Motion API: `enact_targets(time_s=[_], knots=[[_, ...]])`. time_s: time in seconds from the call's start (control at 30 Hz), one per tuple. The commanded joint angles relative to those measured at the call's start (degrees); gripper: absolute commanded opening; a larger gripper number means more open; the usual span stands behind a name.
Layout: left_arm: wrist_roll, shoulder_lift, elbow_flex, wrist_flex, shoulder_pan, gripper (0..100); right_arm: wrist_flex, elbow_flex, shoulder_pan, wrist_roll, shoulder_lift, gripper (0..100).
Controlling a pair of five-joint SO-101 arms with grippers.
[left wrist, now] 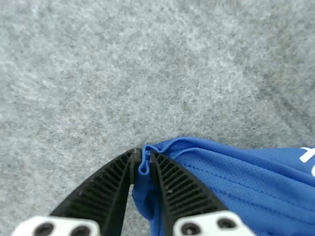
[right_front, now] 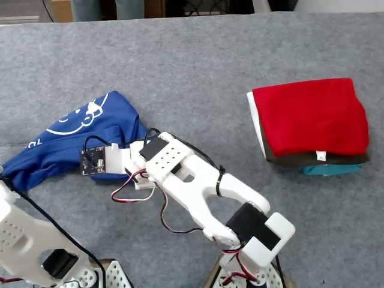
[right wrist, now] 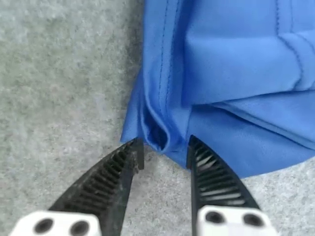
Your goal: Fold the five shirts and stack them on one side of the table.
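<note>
A blue shirt (right_front: 78,135) with a white print lies crumpled at the left of the grey table. My left gripper (left wrist: 142,160) is shut on a bunched edge of the blue shirt (left wrist: 231,177), at the shirt's near-left corner by the table's left edge. My right gripper (right wrist: 165,147) is open, its two fingers on either side of a folded hem of the blue shirt (right wrist: 231,73) at the shirt's near-right edge. The right arm (right_front: 192,180) stretches across the middle of the table to it. A stack of folded shirts with a red one (right_front: 312,117) on top sits at the right.
Under the red shirt lie a dark olive one (right_front: 288,159), a teal one (right_front: 330,170) and a white edge (right_front: 254,117). The left arm (right_front: 24,234) rises from the near-left corner. Red and black wires (right_front: 138,192) loop beside the right arm. Bare grey felt (right_front: 198,66) lies behind.
</note>
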Motion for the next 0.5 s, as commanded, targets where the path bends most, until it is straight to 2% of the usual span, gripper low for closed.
enact_targets(time_s=[0.0,0.47], knots=[[-0.53,-0.26,0.57,-0.7,-0.92,3,-1.41,-0.57,0.7,0.44,0.92,15.5],[-0.53,-0.26,0.57,-0.7,-0.92,3,-3.16,-0.84,0.97,0.44,2.77,15.2]])
